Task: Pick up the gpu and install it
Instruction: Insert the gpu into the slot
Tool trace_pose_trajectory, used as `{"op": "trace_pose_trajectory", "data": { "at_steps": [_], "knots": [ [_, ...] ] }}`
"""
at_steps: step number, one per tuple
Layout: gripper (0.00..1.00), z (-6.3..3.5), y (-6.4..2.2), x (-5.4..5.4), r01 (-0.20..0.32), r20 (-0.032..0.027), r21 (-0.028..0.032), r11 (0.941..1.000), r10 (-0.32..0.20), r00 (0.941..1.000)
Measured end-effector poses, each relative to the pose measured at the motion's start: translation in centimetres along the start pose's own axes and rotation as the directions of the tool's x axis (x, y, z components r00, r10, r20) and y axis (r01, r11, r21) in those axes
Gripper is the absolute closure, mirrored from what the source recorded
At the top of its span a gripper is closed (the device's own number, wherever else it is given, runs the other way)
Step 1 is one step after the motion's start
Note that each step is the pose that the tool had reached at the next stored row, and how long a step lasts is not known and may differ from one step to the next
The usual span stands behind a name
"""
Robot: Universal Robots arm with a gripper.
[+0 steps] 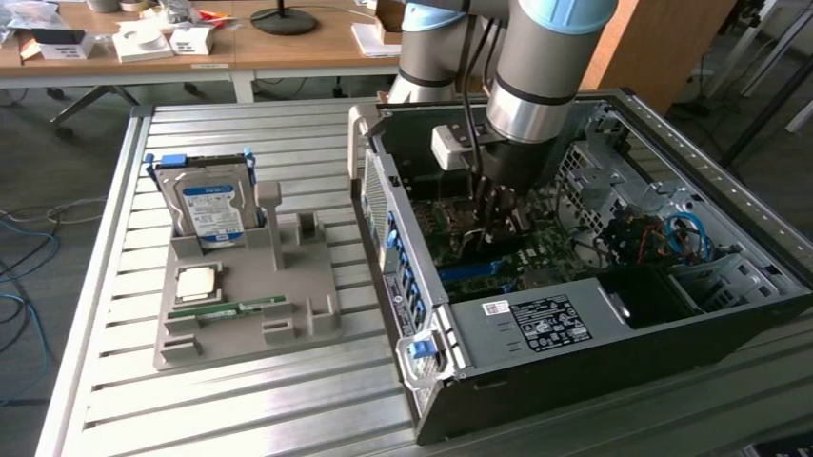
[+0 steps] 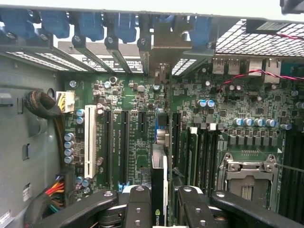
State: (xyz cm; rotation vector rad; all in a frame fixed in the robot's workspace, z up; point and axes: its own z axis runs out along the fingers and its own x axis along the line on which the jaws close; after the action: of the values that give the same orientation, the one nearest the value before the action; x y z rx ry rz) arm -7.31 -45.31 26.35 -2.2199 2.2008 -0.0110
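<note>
tool (image 2: 164, 191) half closed, gripping gpu (image 2: 158, 204) edge-on

The bench (image 1: 254, 409) is showing ribbed matt metal; the tray (image 1: 242, 333), matt grey plastic; the case (image 1: 508, 400), dark matt metal. The fingers (image 2: 137, 209) are gleaming black around the gpu's (image 2: 158, 209) smooth edge.

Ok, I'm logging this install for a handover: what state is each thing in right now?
Thin green circuit-card gpu: edge-on, gripped, over the green motherboard.
Black gripper: shut on the gpu.
Black metal computer case: side open.
Silver blue-labelled hard drive: upright in grey plastic holder.
Narrow green memory stick: on its long edge in holder.
</note>
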Motion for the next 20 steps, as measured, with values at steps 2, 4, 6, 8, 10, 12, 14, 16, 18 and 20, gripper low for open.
{"op": "trace_pose_trajectory", "data": {
  "at_steps": [2, 4, 6, 8, 10, 12, 14, 16, 18, 20],
  "knots": [
    [0.74, 0.13, 0.01, 0.0, 0.0, 0.0, 0.0001, 1.0, 0.0, 1.0],
    [0.74, 0.21, 0.02, -0.01, 0.0, -0.0001, 0.0, 1.0, 0.0, 1.0],
    [0.74, 0.32, 0.02, -0.02, 0.0, 0.0, 0.0, 1.0, 0.0, 1.0],
    [0.74, 0.43, 0.04, -0.05, 0.0, 0.0, 0.0001, 1.0, 0.0, 1.0],
    [0.74, 0.54, 0.06, -0.06, 0.0, -0.0001, 0.0, 1.0, 0.0, 1.0],
    [0.74, 0.57, 0.06, -0.07, 0.0, -0.0005, -0.0002, 1.0, 0.0, 1.0],
    [0.74, 0.71, 0.07, -0.07, 0.0, 0.0, 0.0001, 1.0, 0.0, 1.0],
    [0.74, 0.82, 0.07, -0.08, 0.0, -0.0004, 0.0, 1.0, 0.0, 1.0],
    [0.74, 0.83, 0.07, -0.08, 0.0, -0.0006, -0.0001, 1.0, 0.0, 1.0],
    [0.74, 0.87, 0.13, -0.09, 0.0, -0.0004, 0.0, 1.0, 0.0, 1.0]
  ]
}}
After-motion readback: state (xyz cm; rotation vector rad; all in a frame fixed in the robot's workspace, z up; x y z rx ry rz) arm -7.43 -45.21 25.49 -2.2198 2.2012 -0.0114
